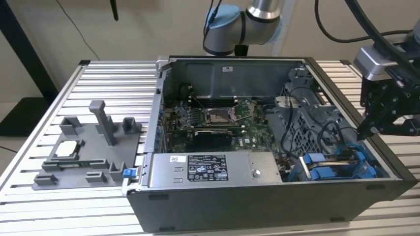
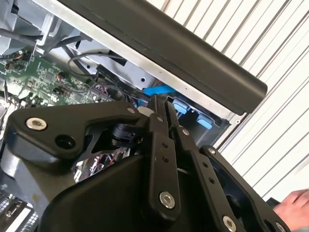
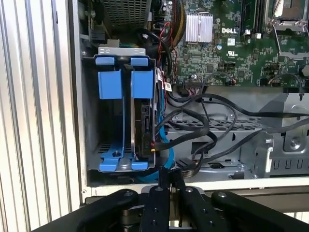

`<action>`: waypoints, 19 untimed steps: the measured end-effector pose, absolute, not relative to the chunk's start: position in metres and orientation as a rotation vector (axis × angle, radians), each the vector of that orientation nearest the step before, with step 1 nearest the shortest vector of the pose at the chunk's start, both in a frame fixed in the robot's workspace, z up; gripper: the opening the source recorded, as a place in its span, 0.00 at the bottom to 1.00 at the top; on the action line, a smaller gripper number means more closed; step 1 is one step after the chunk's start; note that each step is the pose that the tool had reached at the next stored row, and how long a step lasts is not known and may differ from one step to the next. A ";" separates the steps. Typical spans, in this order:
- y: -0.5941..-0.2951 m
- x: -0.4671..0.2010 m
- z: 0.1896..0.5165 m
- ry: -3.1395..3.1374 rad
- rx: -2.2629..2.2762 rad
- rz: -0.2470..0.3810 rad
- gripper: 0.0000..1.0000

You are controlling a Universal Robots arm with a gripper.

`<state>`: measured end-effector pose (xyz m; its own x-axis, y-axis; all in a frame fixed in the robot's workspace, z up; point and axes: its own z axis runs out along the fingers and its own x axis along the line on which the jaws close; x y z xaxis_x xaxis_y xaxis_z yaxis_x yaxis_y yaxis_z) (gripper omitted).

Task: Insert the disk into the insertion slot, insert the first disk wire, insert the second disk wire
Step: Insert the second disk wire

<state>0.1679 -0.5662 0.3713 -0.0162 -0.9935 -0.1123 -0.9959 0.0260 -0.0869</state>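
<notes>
Open PC case lies on the slatted tabletop with its side panel off (so the interior can be reached from above). Landmark taken: the insertion slot, a grey cage with blue fittings.

- The disk stands on edge inside the insertion slot, in its blue carrier. It looks level with the fittings, so I judge it seated.
- Just beside the slot, a thin blue wire curves along the disk's open end. Black cables loop close by, probably left slack to reach the connectors. Can't tell whether any wire is plugged in.
- The hand hangs over the case wall nearest the slot. Its fingers are drawn together with no gap showing and nothing visibly pinched. The blue wire passes close by the tips.
- The power-supply box, next along from the slot, carries a white printed sticker. The motherboard beyond the slot also bears print (not copied here).
</notes>
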 end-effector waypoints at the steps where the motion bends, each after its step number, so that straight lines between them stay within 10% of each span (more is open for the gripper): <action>1: -0.567 0.168 0.371 2.143 -2.099 0.025 0.00; 5: -0.567 0.168 0.371 2.141 -2.101 0.025 0.00; 6: -0.567 0.168 0.371 2.141 -2.101 0.025 1.00; 19: -0.572 0.169 0.372 2.136 -2.106 0.026 1.00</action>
<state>0.1688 -0.5719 0.3716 -0.0089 -0.9936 -0.1125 -0.9960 0.0188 -0.0869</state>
